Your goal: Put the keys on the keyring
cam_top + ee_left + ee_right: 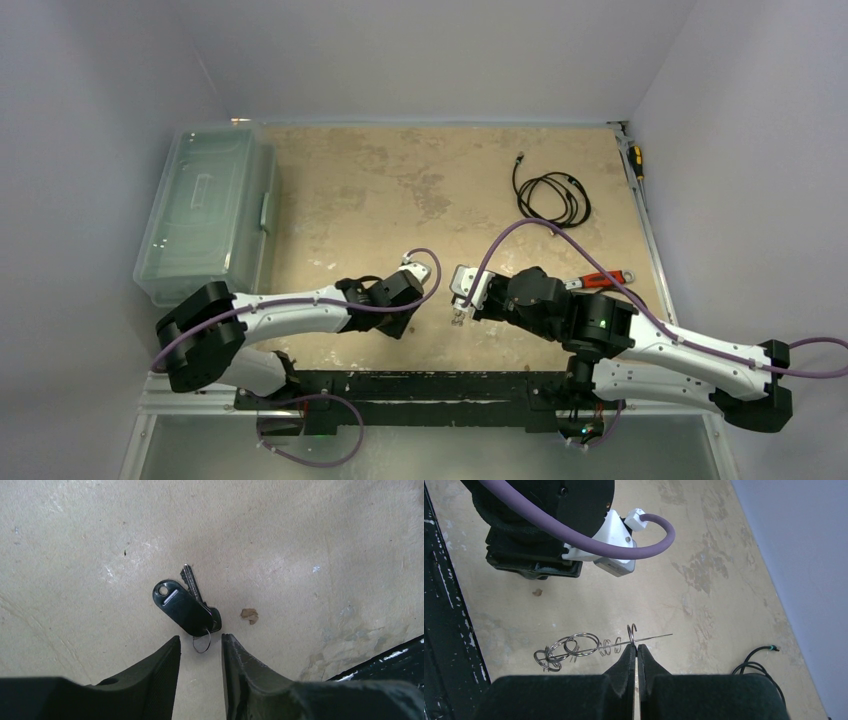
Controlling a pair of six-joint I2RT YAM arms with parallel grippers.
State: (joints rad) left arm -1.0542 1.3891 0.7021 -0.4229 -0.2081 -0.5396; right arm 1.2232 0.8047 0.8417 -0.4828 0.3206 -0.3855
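Right pincer (636, 650), closed, pinches the keyring (574, 646); left pincer (201, 639) is narrowly open just beside the keys (186, 607), probably to grasp them next.

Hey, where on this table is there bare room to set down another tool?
The widest bare patch is the middle and far stretch of the table, between the clear bin on the left and the coiled cable. It is crowded near the arms: the left gripper is over the keys, the right gripper holds the keyring, and the wrench lies alongside.
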